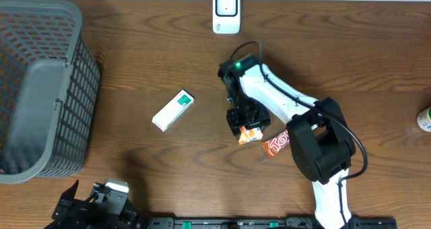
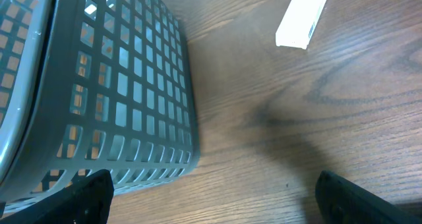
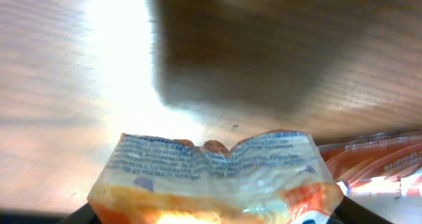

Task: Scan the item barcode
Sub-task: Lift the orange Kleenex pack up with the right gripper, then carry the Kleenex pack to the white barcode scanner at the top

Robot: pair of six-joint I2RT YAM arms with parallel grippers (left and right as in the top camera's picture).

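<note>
The right jaws pinch a crinkly orange-and-clear snack packet (image 3: 217,174), long axis across them; the white boxy scanner (image 1: 226,11) stands well ahead. The left jaws gape empty.

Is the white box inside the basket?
No, the white box lies on the table, apart from the basket.

I see basket (image 1: 40,87) far left on table (image 1: 135,40), box (image 1: 174,110) right of it mid-table, scanner (image 1: 226,11) at back edge, snack packet (image 1: 250,135) right of box, second packet (image 1: 276,145) just beside its right, bottle (image 1: 424,119) far right.
</note>
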